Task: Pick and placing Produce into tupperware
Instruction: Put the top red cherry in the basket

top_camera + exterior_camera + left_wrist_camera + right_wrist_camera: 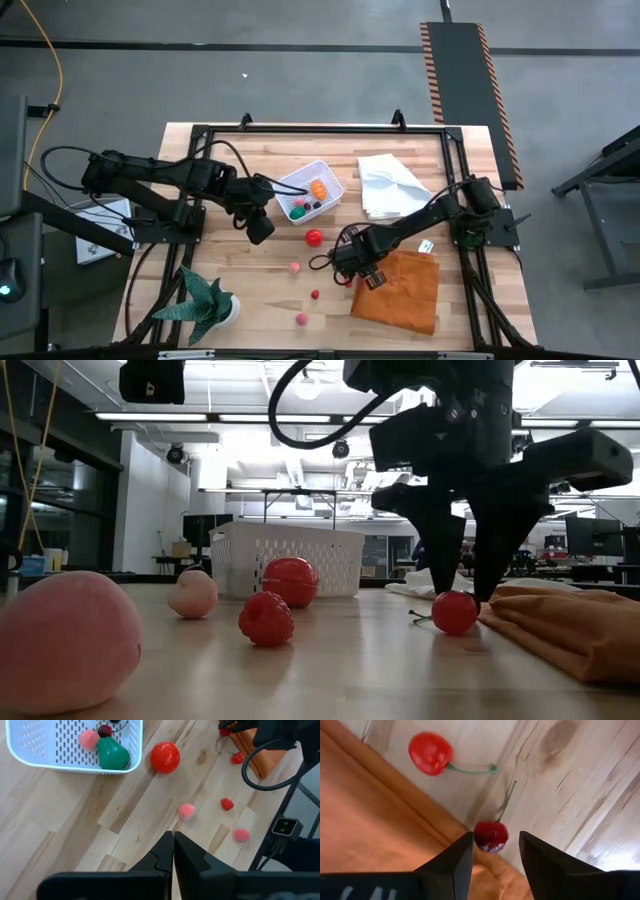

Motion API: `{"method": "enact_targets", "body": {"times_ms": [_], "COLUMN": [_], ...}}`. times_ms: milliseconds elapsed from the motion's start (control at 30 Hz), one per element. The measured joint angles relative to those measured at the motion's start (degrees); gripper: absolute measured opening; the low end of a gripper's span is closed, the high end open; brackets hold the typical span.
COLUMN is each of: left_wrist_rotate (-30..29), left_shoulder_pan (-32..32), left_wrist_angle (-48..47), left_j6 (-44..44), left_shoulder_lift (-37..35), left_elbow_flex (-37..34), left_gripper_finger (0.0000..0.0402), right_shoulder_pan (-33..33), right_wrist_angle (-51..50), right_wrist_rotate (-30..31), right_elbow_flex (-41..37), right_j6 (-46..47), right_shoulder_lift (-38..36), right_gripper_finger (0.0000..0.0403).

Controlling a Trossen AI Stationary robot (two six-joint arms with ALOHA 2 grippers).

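Observation:
The white tupperware holds a green piece, an orange one and small pink and dark ones. Loose produce lies on the wood: a red ball, two pink balls and a small red berry. Two cherries lie by the orange cloth's edge, one bright red and one dark red. My right gripper points down, open, with a finger on either side of the dark cherry and just above it. My left gripper hangs shut near the tub, over bare wood.
An orange cloth lies under and beside my right gripper. A white cloth sits at the far right, and a green potted plant at the near left corner. A black frame rims the table.

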Motion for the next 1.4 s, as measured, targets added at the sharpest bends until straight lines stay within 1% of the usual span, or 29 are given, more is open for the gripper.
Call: {"method": "enact_targets", "body": {"times_ms": [400,500,733,833,1200,1400], "left_wrist_rotate": [0.0,0.0,0.0,0.0,-0.4,-0.5], "left_shoulder_pan": [0.0,0.0,0.0,0.0,0.0,0.0], "left_wrist_angle": [-0.9,-1.1,-1.1,-1.1,-1.0,-0.8], "left_j6": [0.1,0.1,0.1,0.1,0.6,2.8], "left_shoulder_lift": [0.0,0.0,0.0,0.0,0.0,0.0], "left_elbow_flex": [0.0,0.0,0.0,0.0,0.0,0.0], "left_gripper_finger": [0.0003,0.0003,0.0003,0.0003,0.0003,0.0003], "right_shoulder_pan": [0.0,0.0,0.0,0.0,0.0,-0.1], "right_wrist_angle": [0.8,0.9,1.0,1.0,0.8,0.5], "right_wrist_rotate": [-0.5,-0.5,-0.7,-0.8,-1.0,-0.9], "right_elbow_flex": [-0.1,-0.1,-0.1,-0.1,0.0,0.0], "right_j6": [-0.6,-0.6,-0.5,-0.5,-0.5,-0.2], "right_shoulder_lift": [1.6,1.6,1.6,1.6,1.3,-0.6], "right_gripper_finger": [0.0149,0.0137,0.0092,0.0083,0.0084,0.0084]}}
